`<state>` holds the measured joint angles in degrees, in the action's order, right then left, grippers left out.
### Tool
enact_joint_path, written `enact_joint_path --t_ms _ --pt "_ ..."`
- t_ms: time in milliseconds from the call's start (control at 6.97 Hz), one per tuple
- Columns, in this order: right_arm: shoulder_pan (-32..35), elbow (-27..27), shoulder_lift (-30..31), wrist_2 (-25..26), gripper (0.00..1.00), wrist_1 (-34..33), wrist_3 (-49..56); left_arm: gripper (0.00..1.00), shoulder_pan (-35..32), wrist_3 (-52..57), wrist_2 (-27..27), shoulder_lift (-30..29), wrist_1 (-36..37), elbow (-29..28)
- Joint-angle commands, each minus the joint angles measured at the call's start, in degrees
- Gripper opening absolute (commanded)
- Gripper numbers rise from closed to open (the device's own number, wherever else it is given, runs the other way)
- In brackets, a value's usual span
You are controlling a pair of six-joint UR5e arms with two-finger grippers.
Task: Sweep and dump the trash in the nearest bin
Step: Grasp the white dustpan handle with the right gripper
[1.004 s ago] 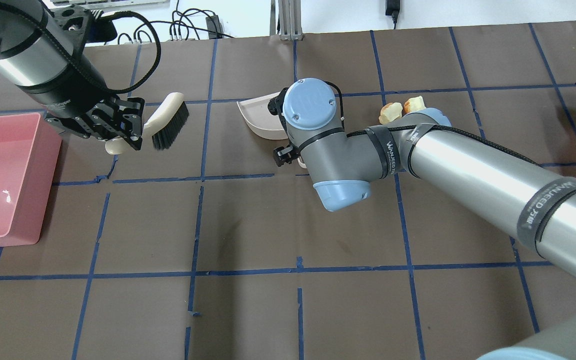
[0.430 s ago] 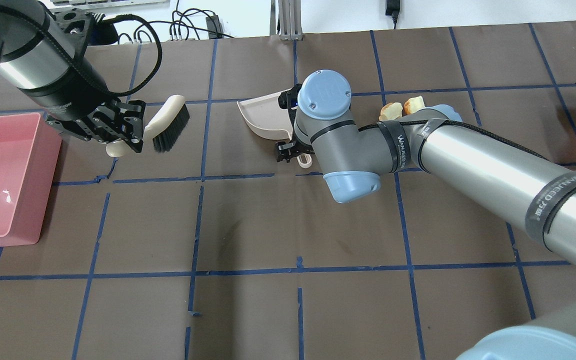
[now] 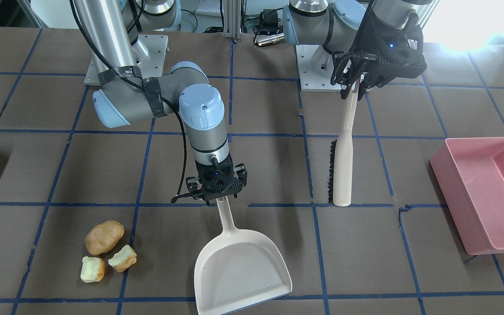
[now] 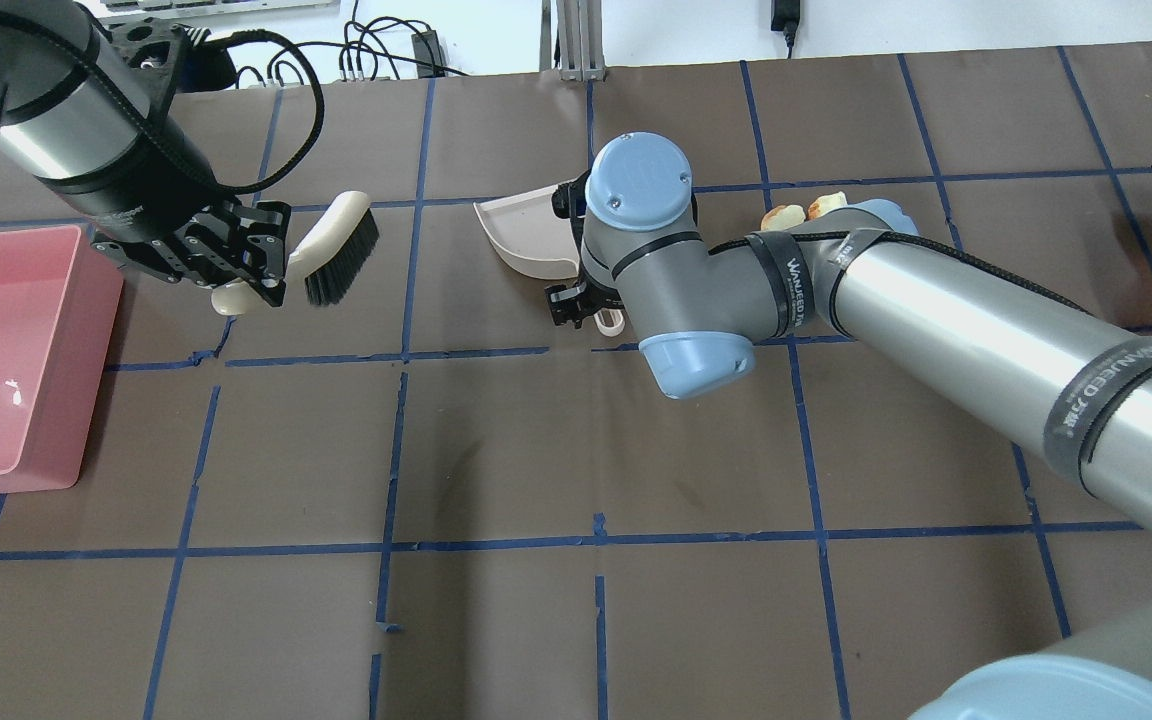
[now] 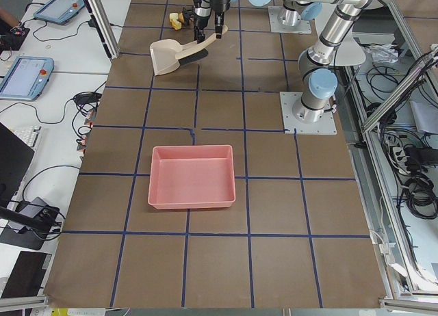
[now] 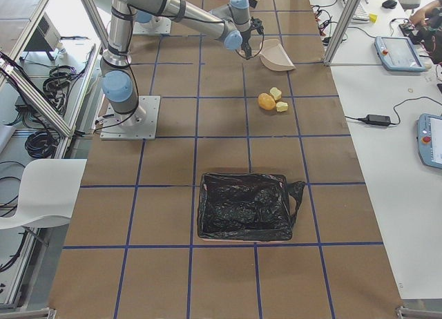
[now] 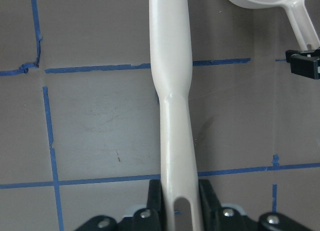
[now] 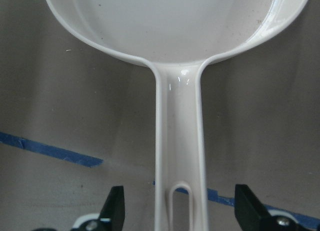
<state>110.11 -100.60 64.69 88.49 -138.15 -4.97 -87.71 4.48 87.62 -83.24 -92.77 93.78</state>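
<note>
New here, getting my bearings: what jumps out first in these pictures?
The left gripper clamps a cream brush by its handle. The right gripper stands open around the handle of a cream dustpan at the centre, with three trash lumps lying loose beside the pan.

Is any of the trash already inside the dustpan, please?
No, the dustpan is bare inside, and all three lumps of trash lie on the table beside it.

A strip of counter (image 3: 164, 262) is left open between trash (image 3: 104, 237) and dustpan (image 3: 241, 269); the dustpan's other side is flanked by the brush (image 3: 343, 170).
</note>
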Motion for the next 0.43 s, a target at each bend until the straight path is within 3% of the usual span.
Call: enact_joint_path --t_ms 0,287 --pt "0.2 0.5 -0.2 -0.2 0.67 1.0 0.0 0.00 0.0 0.0 0.0 0.0 -0.1 -0.1" --pt "0.3 0.4 -0.4 -0.1 0.67 1.0 -0.1 0.00 0.0 0.0 0.0 0.0 -0.2 -0.1"
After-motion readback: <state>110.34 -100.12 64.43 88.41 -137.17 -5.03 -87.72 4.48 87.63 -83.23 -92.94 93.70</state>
